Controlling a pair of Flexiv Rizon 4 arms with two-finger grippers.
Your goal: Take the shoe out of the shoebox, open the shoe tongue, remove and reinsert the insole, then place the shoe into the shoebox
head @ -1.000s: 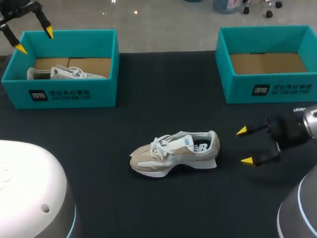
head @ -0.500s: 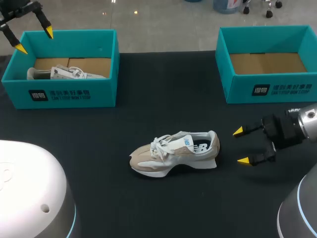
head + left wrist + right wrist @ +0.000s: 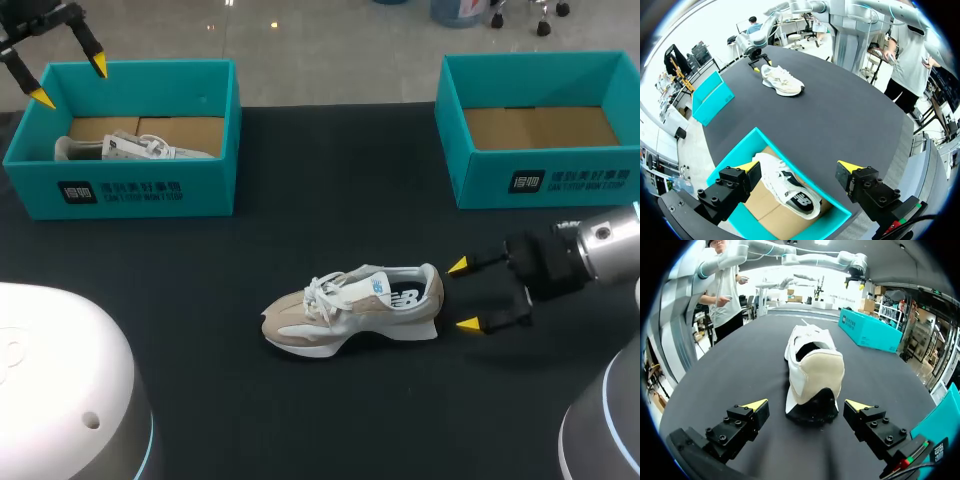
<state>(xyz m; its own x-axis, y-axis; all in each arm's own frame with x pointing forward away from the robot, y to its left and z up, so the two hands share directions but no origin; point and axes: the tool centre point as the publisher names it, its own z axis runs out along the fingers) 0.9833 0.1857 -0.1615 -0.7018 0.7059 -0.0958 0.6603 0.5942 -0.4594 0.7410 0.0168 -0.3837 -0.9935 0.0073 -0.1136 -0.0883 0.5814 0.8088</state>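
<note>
- The black tabletop (image 3: 330, 180) carries two teal boxes and a loose shoe.
- The left shoebox (image 3: 140, 190) stands at the far left corner, open at the top, its printed wall facing the near edge.
- The right shoebox (image 3: 540, 180) stands at the far right corner, also open, showing its brown cardboard floor.
- The shoe (image 3: 345, 305), beige and white with white laces, stands upright on its sole about midway between the left and right edges, nearer the near edge than the boxes. Its toe points to the left edge and its heel to the right edge.
- A second shoe (image 3: 130, 148) stands on its sole inside the left shoebox, on the cardboard floor.
- The right gripper (image 3: 462, 295) sits low over the tabletop just behind the shoe's heel, released, fingers spread wider than the heel and not touching it.
- The left gripper (image 3: 70, 82) hangs above the far left corner of the left shoebox, released, fingers wide apart and holding nothing.
</note>
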